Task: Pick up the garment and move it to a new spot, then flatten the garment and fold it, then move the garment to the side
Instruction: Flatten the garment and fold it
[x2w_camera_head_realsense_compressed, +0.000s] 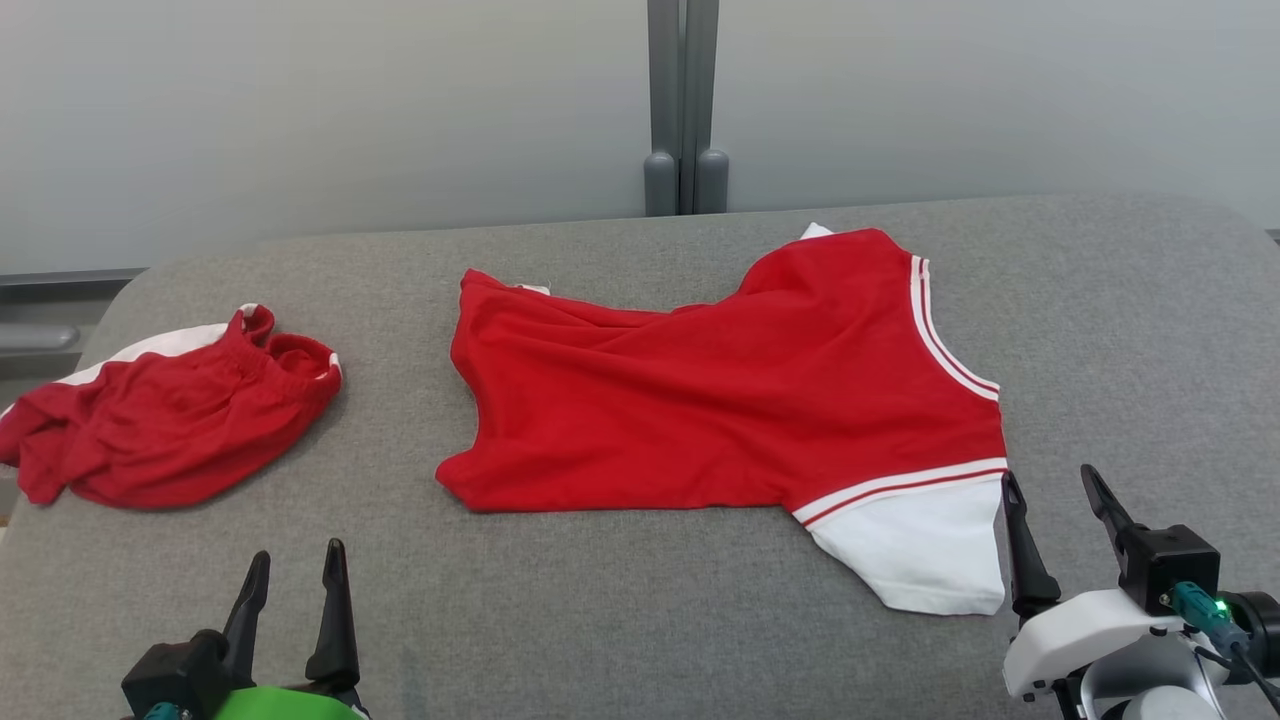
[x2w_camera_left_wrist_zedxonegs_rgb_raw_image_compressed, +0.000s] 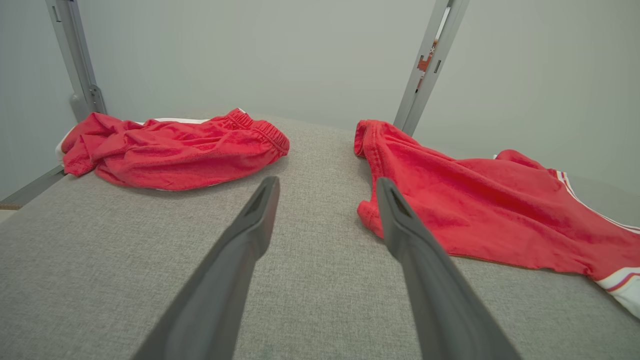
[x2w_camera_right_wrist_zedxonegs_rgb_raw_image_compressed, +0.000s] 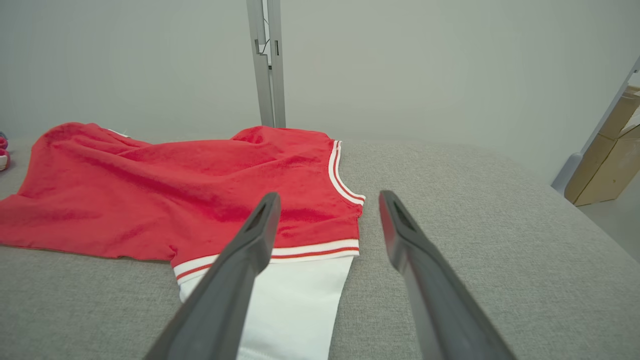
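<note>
The red shirt (x2w_camera_head_realsense_compressed: 720, 400) lies spread but wrinkled in the middle of the grey padded table (x2w_camera_head_realsense_compressed: 600, 620), with its hem to the left. White-and-red striped trim edges its neck at the right, and one white sleeve (x2w_camera_head_realsense_compressed: 920, 550) points toward the near right edge. A bunched pair of red shorts (x2w_camera_head_realsense_compressed: 170, 420) sits well apart at the left. The left gripper (x2w_camera_head_realsense_compressed: 298, 552) hovers at the near left, jaws spread wide and empty. The right gripper (x2w_camera_head_realsense_compressed: 1050, 475), also wide and empty, sits just beside the sleeve. The right wrist view adds a cardboard box (x2w_camera_right_wrist_zedxonegs_rgb_raw_image_compressed: 607, 150) beyond the table's right end, while the left wrist view brings out the shorts' gathered waistband
</note>
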